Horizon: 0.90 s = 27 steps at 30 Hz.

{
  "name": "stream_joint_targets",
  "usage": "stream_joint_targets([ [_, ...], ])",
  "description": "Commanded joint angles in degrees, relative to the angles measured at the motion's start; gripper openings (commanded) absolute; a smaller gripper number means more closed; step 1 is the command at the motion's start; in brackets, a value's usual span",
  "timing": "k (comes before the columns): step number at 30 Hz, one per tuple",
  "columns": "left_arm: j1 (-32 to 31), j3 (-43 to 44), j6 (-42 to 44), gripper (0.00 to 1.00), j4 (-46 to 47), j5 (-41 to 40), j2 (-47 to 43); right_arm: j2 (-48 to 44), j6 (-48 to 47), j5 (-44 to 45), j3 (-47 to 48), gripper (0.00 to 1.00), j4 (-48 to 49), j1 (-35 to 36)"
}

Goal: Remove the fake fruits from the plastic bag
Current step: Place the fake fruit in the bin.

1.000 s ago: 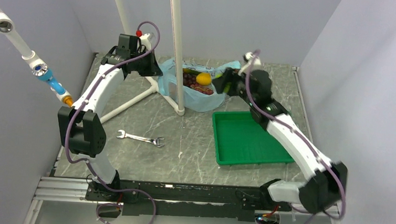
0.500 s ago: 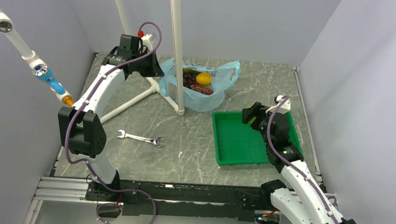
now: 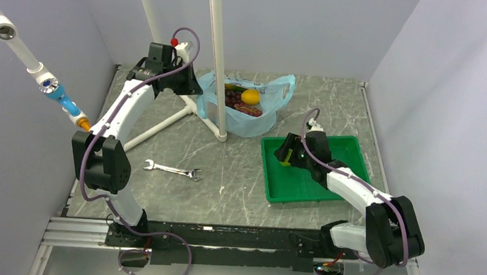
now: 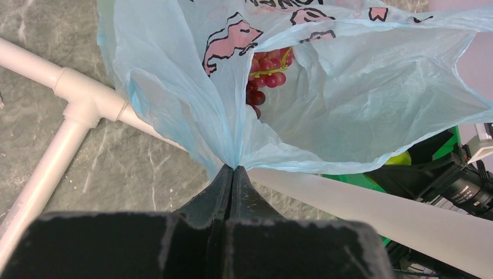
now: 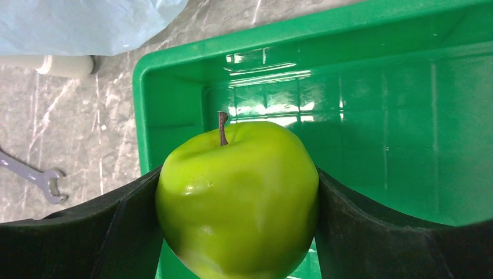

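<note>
The light-blue plastic bag (image 3: 250, 121) lies at the back of the table, mouth open. In it I see a dark red grape bunch (image 3: 236, 101) and an orange-yellow fruit (image 3: 251, 96). My left gripper (image 3: 193, 90) is shut on the bag's rim; in the left wrist view the plastic bag (image 4: 360, 99) fans out from the closed left gripper (image 4: 234, 170), with the grape bunch (image 4: 264, 72) inside. My right gripper (image 5: 238, 174) is shut on a green apple (image 5: 238, 200), stem up, low over the left part of the green tray (image 5: 372, 116). From above the right gripper (image 3: 285, 156) shows there.
The green tray (image 3: 331, 182) sits right of centre. A silver wrench (image 3: 172, 169) lies on the grey table to the left. A white pipe frame (image 3: 216, 51) stands upright just in front of the bag, with legs on the table (image 4: 64, 116).
The right arm has swung from the bag's mouth back and down to the tray with the green apple. The left gripper holds the bag as before.
</note>
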Motion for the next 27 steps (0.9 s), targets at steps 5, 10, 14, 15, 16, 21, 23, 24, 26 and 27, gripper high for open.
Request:
stream_joint_targets([
  [5, -0.3, 0.1, 0.7, 0.0, 1.5, 0.2, -2.6, 0.3, 1.0, -2.6, 1.1, 0.61, 6.2, 0.1],
  [10, -0.3, 0.1, 0.7, 0.0, 1.5, 0.1, -2.6, -1.6, -0.9, 0.3, 2.7, 0.85, 2.9, 0.0],
  [14, -0.3, 0.1, 0.6, 0.0, 1.6, 0.3, -2.6, -4.5, -2.7, 2.1, 4.2, 0.92, 0.1, 0.0],
  [15, -0.3, 0.1, 0.6, 0.0, 1.6, 0.3, -2.5, -5.5, -3.0, 2.3, 4.4, 0.93, -0.2, 0.1],
  [16, -0.3, 0.2, 0.6, 0.0, 1.6, 0.4, -2.5, -6.3, -3.2, 2.1, 4.5, 0.93, -0.4, 0.0],
  [21, -0.3, 0.0, 0.6, 0.0, 1.6, 0.3, -2.5, -9.3, -4.1, 0.9, 4.8, 0.95, -0.6, 0.6],
  [23, -0.3, 0.0, 0.6, 0.0, 1.7, 0.3, -2.6, -10.9, -6.0, -1.7, 5.3, 0.93, 0.7, 1.7],
  [24, -0.4, 0.0, 0.6, 0.0, 1.7, 0.3, -2.6, -11.7, -7.0, -3.5, 5.7, 0.93, 1.3, 2.7],
  [26, -0.4, 0.0, 0.6, 0.0, 1.6, 0.3, -2.4, -13.0, -9.0, -8.5, 6.7, 0.93, 3.5, 4.9],
  [27, -0.4, 0.0, 0.6, 0.0, 1.6, 0.3, -2.4, -13.6, -9.3, -10.3, 7.3, 0.92, 4.5, 6.3],
])
